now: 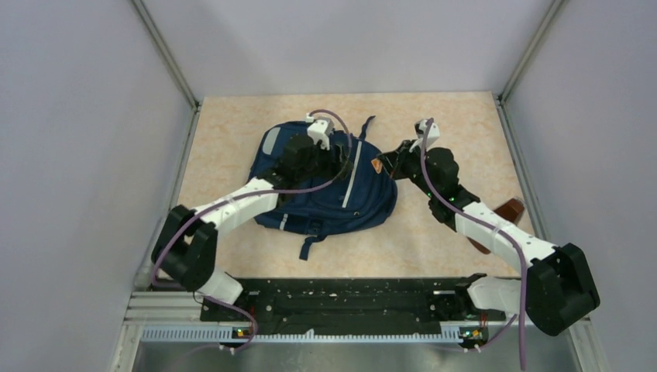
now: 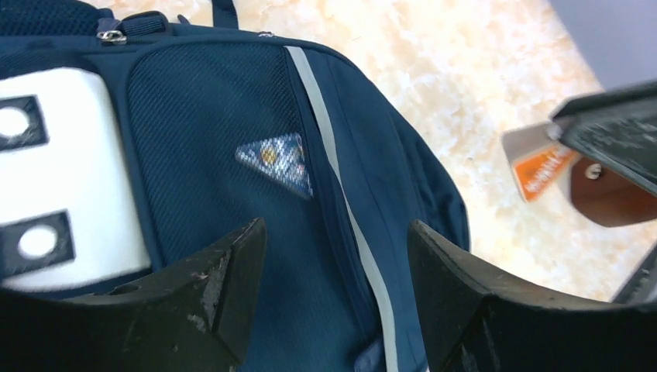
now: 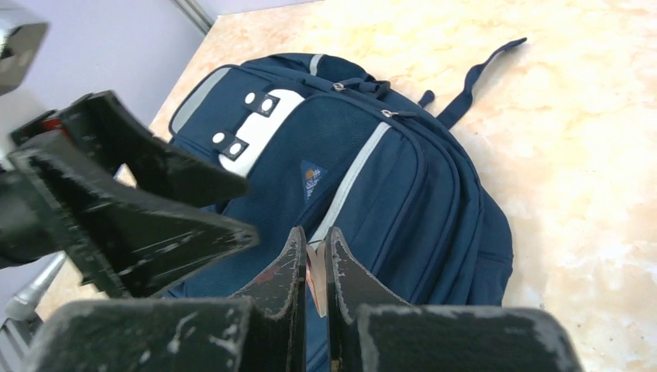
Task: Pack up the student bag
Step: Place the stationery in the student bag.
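The student bag point(image 1: 325, 190) is a large navy backpack lying flat mid-table, with pale stripes and a small emblem point(image 2: 279, 159). My left gripper point(image 1: 343, 159) hovers open over the bag's front; its jaws point(image 2: 335, 232) straddle the pale stripe point(image 2: 341, 194) and hold nothing. My right gripper point(image 1: 391, 163) is just off the bag's right edge. It is shut point(image 3: 314, 236) on a thin card-like item point(image 3: 316, 271) with an orange label point(image 2: 542, 169). The bag also shows in the right wrist view point(image 3: 387, 194), with the left gripper's fingers point(image 3: 155, 209) to the left of it.
A brown object point(image 1: 509, 211) lies on the table by the right arm, partly hidden by it. A loose bag strap point(image 1: 311, 244) trails toward the near edge. Grey walls enclose the tabletop point(image 1: 232, 124) on the left, right and back.
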Robot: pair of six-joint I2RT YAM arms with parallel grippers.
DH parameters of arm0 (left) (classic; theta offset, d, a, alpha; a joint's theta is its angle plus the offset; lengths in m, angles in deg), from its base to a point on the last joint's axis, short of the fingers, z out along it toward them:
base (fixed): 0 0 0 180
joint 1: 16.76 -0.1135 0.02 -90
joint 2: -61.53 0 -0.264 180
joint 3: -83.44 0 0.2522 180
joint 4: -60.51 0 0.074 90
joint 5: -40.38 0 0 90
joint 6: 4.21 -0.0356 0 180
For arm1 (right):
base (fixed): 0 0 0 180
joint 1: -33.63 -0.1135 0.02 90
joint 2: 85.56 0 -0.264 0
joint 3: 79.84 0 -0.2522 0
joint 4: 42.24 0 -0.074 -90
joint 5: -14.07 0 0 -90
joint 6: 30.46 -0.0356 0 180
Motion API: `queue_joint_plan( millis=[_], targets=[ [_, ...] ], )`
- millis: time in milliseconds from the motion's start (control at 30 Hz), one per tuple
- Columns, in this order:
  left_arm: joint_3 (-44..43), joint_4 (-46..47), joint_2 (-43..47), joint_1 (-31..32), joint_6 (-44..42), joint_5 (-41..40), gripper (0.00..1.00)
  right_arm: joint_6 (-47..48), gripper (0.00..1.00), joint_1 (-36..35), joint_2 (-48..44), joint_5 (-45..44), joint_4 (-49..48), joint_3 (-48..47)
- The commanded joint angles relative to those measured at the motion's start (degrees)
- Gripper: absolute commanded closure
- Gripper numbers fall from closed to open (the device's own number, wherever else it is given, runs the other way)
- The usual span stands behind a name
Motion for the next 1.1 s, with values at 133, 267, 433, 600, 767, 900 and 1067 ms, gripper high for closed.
queue_joint_plan(
  millis=[133, 267, 433, 600, 767, 900, 1067],
  targets=[
    [-15.48, -15.13, -13.92, 3.01, -7.31, -10.56, 0.28, 1.5, 1.0, 1.24, -1.17, -0.54, -2.77, 2.03],
    [-18.97, -17.98, -17.38, 4.42, -9.62, -16.08, 0.29, 1.42, 1.0, 1.27, -1.54, -0.13, -2.85, 2.5],
    [-19.51, -18.54, -17.59, 5.09, -9.24, -21.94, 0.49, 0.8, 1.0, 1.31, -1.67, 0.97, -3.9, 3.32],
    [-19.39, -19.62, -17.06, 5.14, -8.74, -22.54, 0.63, 0.04, 1.0, 1.2, -1.54, 2.12, -5.11, 3.78],
    [-19.8, -20.72, -17.25, 5.16, -7.51, -21.02, 0.96, -3.28, 1.0, 1.27, 0.64, 4.8, -9.67, 4.42],
    [-17.77, -18.28, -13.74, 5.13, -6.01, -21.42, 1.0, -7.34, 1.0, 0.51, 5.15, 7.03, -16.35, 3.82],
    [-13.91, -13.82, -8.99, 5.13, -4.48, -21.54, 1.0, -10.97, 1.0, -0.69, 11.75, 7.38, -22.15, 2.28]
  ],
)
